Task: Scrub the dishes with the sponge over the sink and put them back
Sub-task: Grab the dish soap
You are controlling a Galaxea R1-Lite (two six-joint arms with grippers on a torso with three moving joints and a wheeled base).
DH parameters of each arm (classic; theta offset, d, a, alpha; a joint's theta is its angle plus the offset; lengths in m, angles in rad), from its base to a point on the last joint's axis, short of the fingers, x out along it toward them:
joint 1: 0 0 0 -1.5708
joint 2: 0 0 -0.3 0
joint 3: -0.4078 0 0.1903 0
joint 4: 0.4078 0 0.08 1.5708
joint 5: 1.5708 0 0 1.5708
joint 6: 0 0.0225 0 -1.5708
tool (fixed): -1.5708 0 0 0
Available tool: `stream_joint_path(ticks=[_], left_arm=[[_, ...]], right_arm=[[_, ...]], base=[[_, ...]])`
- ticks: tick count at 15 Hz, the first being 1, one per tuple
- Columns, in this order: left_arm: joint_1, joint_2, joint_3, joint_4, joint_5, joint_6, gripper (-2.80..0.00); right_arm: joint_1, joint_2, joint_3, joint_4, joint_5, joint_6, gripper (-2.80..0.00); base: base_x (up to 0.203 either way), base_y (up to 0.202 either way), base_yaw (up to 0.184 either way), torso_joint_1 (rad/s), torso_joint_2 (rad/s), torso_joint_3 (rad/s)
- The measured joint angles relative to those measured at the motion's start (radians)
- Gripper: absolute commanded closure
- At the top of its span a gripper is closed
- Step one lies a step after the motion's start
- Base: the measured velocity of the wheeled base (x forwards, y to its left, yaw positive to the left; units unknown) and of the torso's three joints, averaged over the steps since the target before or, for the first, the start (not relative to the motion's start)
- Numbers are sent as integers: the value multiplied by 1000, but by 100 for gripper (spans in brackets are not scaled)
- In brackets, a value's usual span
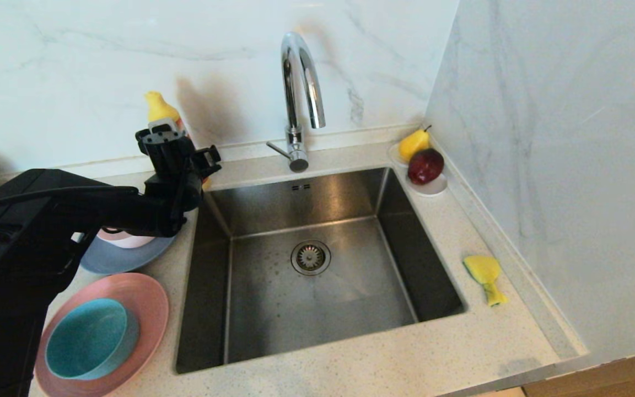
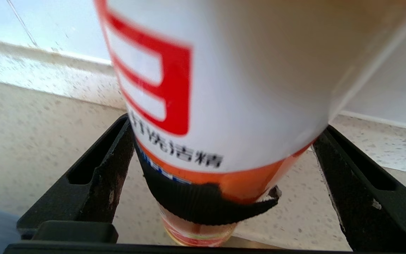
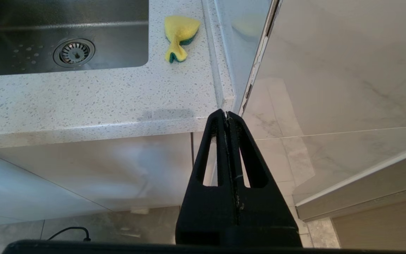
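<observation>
**What the views keep back**

The left arm covers most of the pale pink bowl (image 1: pixel 124 239) and part of the grey-blue plate (image 1: pixel 122 256). The left claw (image 1: pixel 177 144) hides the soap bottle (image 1: pixel 159 107) below its yellow cap. In the left wrist view the bottle fills the frame, blurred (top cut off). The pink plate (image 1: pixel 149 298) runs off the head view's bottom edge.

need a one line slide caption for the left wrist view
Open left tool straddling a white, red and orange detergent bottle on the speckled countertop.
</observation>
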Motion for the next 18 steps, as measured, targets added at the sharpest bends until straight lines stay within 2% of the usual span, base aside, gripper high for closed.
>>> stream_joint_path(ticks=[4, 14, 15, 18], left_arm=[[0, 20, -24, -85, 14, 48, -280], [0, 81, -62, -92, 19, 54, -280], [0, 88, -70, -92, 20, 55, 0], [1, 103, -91, -92, 26, 63, 0]], right_arm=[[0, 0, 0, 0, 0, 0, 0], [0, 0, 0, 0, 0, 0, 0], [0, 0, 0, 0, 0, 0, 0], [0, 0, 0, 0, 0, 0, 0]], base=[[0, 0, 0, 0, 0, 0], [0, 0, 0, 0, 0, 0], [0, 0, 0, 0, 0, 0], [0, 0, 0, 0, 0, 0]])
